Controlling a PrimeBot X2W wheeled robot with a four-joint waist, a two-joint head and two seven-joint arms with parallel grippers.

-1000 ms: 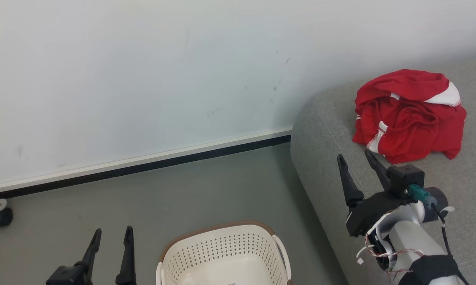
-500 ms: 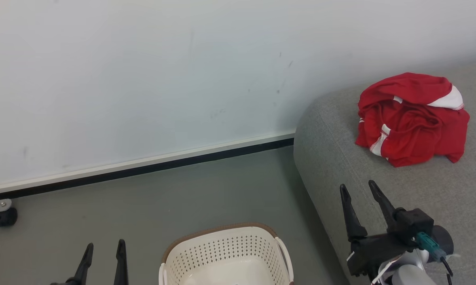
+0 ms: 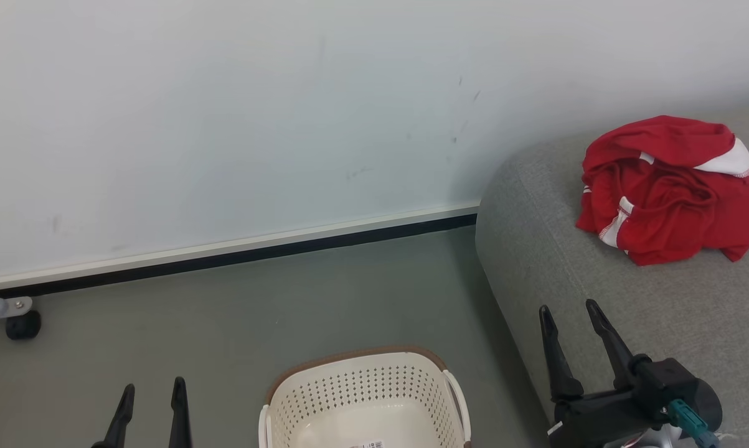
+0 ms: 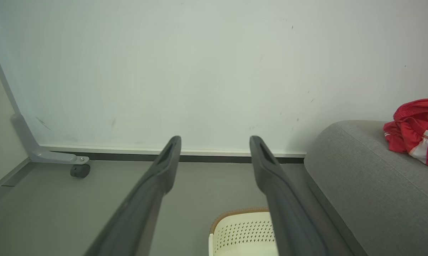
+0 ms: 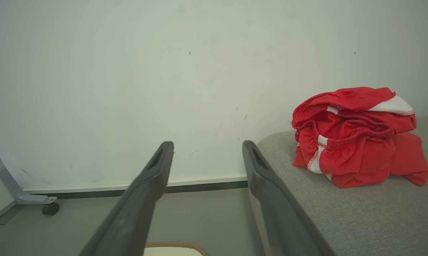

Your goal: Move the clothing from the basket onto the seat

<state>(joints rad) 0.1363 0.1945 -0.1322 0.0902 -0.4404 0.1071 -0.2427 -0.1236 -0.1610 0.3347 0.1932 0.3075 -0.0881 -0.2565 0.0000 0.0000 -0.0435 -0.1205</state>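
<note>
The clothing (image 3: 670, 186) lay as one crumpled red heap with white trim bands on top of the seat (image 3: 598, 311), towards its back near the wall (image 3: 225, 124) and well apart from both arms. The basket (image 3: 362, 392) stood upright on the grey floor (image 3: 225, 311), just beside the seat's front left corner; the visible part of its pale bottom carried a paper label (image 3: 367, 444). The left gripper (image 3: 153, 386) was at the lower left of the head view, over the floor to the left of the basket, its two dark fingers spread apart and holding nothing. The right gripper (image 3: 568, 307) was over the near edge of the seat, its fingers likewise spread apart, empty, and pointing towards the wall to the left of the clothing without touching it. A black caster wheel (image 3: 22, 325) on a grey frame foot stood at the base of the wall, far left.
</note>
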